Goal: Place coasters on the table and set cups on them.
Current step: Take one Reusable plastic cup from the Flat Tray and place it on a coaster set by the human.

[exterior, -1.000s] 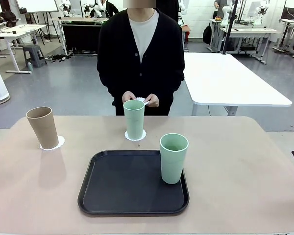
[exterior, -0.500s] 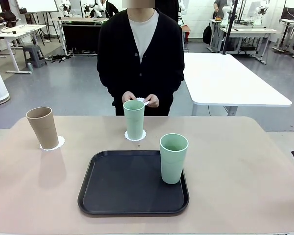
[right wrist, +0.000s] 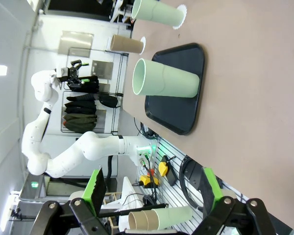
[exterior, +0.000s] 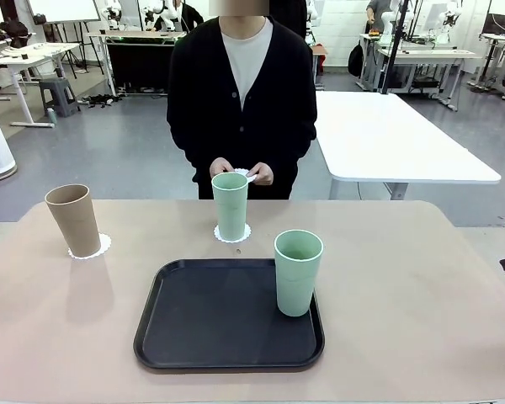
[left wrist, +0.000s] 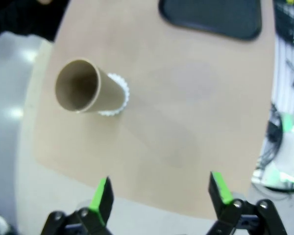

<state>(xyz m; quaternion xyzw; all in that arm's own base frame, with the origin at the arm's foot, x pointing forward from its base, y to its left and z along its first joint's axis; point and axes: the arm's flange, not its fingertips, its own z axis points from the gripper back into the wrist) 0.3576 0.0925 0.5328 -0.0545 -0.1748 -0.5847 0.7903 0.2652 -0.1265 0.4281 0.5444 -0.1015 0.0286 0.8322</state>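
Two cups are already settled: the brown cup point(exterior: 73, 219) stands at the far left of the desk point(exterior: 421, 286) on the left coaster point(exterior: 91, 247), and the far mint cup point(exterior: 231, 204) stands at the far middle on the middle coaster point(exterior: 233, 233), whose scalloped edge shows all round the base. The near mint cup point(exterior: 298, 271) is not yet placed; it stands upright on the right side of the black tray point(exterior: 229, 313), near the robot. Behind the far mint cup the person's hand point(exterior: 263, 174) holds a small white piece that looks like the third coaster point(exterior: 246, 174), clear of the desk. The left gripper point(left wrist: 160, 188) hangs above the left edge of the desk with its jaws wide and nothing between them, the brown cup ahead of it. The right gripper point(right wrist: 152, 185) is likewise spread wide and empty, well off to the right of the tray. The cups look empty, light and stiff, with a matte skin that should not slip. They are tall and tapered, so likely quick to tip; a hold across the middle of the body seems safest. The paper coasters are thin and flimsy, probably apt to slide or crease under a cup set down askew.
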